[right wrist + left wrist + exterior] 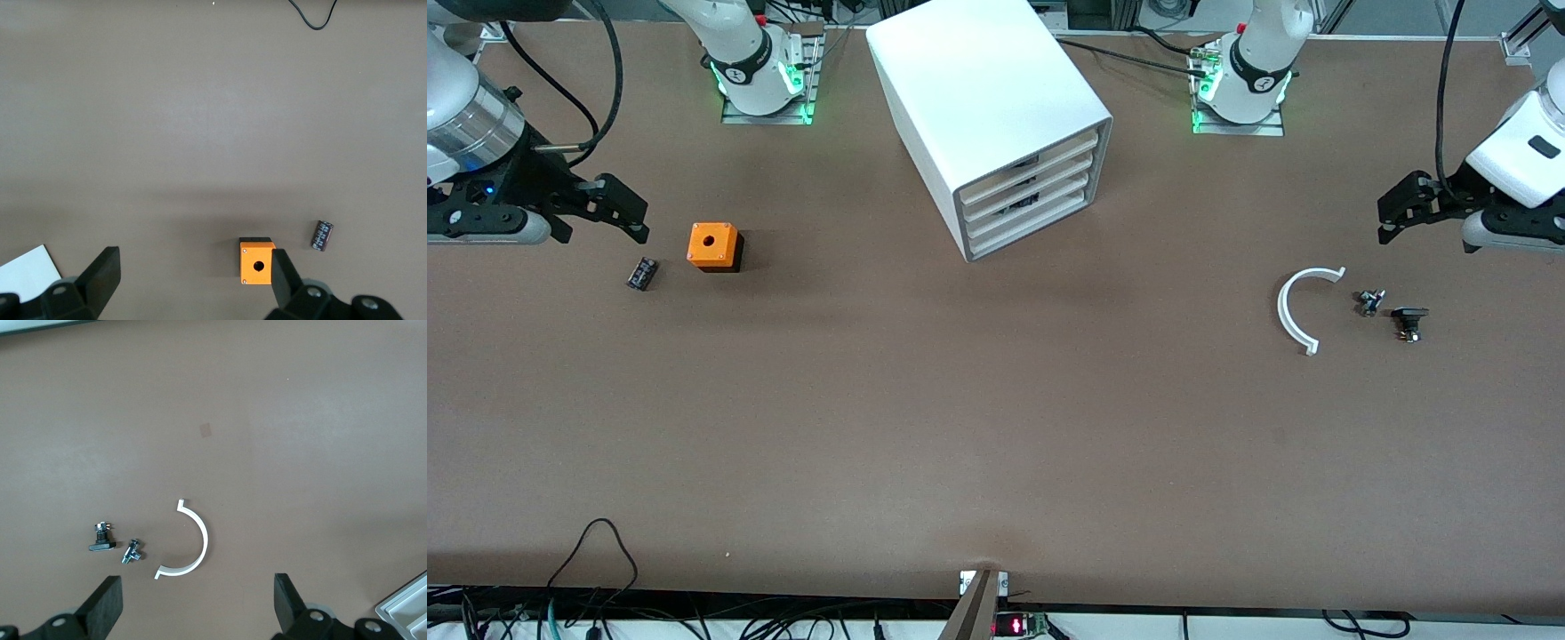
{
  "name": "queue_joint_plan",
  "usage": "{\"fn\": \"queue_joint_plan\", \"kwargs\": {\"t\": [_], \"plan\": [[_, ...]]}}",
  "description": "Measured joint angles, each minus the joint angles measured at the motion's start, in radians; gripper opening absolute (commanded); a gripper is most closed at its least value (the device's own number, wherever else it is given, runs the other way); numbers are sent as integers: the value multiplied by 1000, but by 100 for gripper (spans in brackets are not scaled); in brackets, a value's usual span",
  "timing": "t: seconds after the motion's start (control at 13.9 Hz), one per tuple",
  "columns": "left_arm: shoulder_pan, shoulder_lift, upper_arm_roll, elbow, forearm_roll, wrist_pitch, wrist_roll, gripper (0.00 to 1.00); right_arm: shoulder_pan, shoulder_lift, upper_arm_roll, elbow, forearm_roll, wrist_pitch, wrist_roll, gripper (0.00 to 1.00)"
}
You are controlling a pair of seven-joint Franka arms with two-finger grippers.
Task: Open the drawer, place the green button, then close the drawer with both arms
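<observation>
- The button (1408, 322) (101, 540) lies on the table (996, 427), well apart from the drawer unit (996, 98), toward the left arm's end and nearer to the front camera than the unit. It shows as a small black body; the colour of its cap cannot be made out.
- A small metal part (1369, 302) (131, 552) lies just beside the button, between it and the drawer unit.
- A white half-ring (1281, 307) (203, 540) lies flat near these two, closer to the drawer unit than either.
- The left gripper (1392, 218) (197, 593) hangs over bare table close to the half-ring and the button, toward the left arm's end from the drawer unit. Its fingers are spread wide and hold nothing.
- The drawer unit is a white box standing between the two arm bases, its stacked drawer fronts pushed in and turned toward the front camera and partly toward the left arm's end.
- An orange cube (712, 244) (257, 263) with a hole in its top stands toward the right arm's end from the drawer unit.
- A small black ribbed block (641, 273) (322, 235) lies near the cube, farther from the drawer unit.
- The right gripper (627, 213) (193, 267) hangs over the table close by the cube and the ribbed block, fingers spread wide, empty.
</observation>
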Motion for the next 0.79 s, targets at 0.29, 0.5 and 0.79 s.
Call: {"fn": "queue_joint_plan", "kwargs": {"t": [0.29,0.5,0.79], "plan": [[-16,-1,27,-17,0,-14,0,100,0,0,0,0,0,0,0,100],[-25,0,43,-17,0,-25,0,100,0,0,-1,0,0,0,0,100],[-31,0,43,-17,0,-44,0,100,0,0,-2,0,0,0,0,100]]}}
